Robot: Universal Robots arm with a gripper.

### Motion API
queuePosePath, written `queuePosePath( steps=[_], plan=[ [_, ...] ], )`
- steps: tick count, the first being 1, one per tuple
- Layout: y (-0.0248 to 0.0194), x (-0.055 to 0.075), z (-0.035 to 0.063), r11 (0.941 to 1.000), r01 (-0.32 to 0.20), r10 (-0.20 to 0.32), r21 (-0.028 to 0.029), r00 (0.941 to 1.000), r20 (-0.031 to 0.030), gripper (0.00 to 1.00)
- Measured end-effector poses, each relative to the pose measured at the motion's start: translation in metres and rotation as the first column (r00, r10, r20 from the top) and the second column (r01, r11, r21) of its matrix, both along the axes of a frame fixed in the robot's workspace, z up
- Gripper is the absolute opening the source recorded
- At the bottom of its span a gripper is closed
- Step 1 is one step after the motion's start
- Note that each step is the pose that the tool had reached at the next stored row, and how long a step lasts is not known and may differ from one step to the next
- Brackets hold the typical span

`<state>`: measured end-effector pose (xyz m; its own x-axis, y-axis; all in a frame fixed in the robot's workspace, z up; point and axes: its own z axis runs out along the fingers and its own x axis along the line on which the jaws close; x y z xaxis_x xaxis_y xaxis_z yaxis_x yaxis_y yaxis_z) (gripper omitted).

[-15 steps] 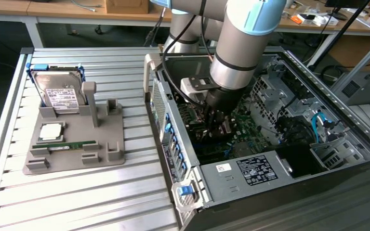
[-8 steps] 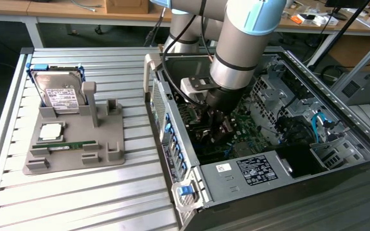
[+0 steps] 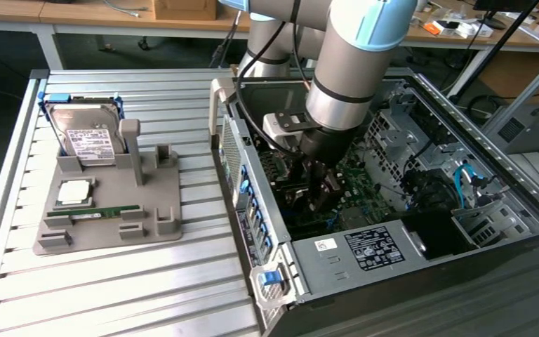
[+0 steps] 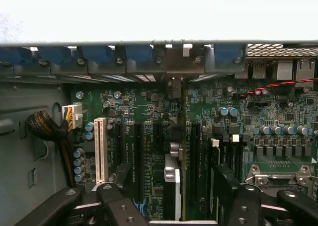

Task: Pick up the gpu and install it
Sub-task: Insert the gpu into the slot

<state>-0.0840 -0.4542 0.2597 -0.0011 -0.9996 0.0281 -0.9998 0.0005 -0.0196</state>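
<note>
The gpu [image 4: 182, 136] stands on edge as a thin dark card in a slot of the green motherboard [image 4: 144, 107], running up to the case's rear brackets [image 4: 174, 57]. My gripper [image 4: 174, 211] straddles it, open, with a black finger [image 4: 119, 206] on one side and the other finger [image 4: 233, 201] on the far side, neither pressing the card. In the exterior view the gripper [image 3: 314, 184] is sunk deep inside the open computer case [image 3: 250, 182], and the arm hides most of the card.
A grey fixture [image 3: 110, 210] on the slatted table at the exterior view's left holds a hard drive [image 3: 87, 137], a processor [image 3: 73, 191] and a green memory stick [image 3: 96, 210]. The power supply [image 3: 373, 249], drive cage [image 3: 410, 133] and cables [image 4: 47, 129] crowd the case.
</note>
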Motion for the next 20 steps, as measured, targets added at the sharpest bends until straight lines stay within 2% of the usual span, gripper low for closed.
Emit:
queuePosePath(
  steps=[2,3,9,12,14,17,20],
  plan=[
    [0.0,-0.002,0.0037,1.0,0.0,0.0,0.0052,1.0,0.0012,0.76],
    [0.0,-0.003,0.0061,1.0,0.0,0.0,0.0097,1.0,0.0016,0.76],
    [0.0001,-0.005,0.0153,0.999,0.0,0.0,0.0438,1.0,0.0016,0.76],
    [0.0012,-0.005,0.0196,0.9988,0.0,0.0,0.0484,1.0,0.0015,0.76],
    [0.0014,-0.005,0.0235,0.9984,0.0,0.0,0.0562,1.0,0.0014,0.76],
    [0.0028,-0.005,0.0277,0.9983,-0.001,0.001,0.0589,1.0,0.0015,0.75],
    [0.0038,-0.005,0.03,0.9981,-0.003,0.003,0.0615,1.0,0.0017,0.56]
  ],
)
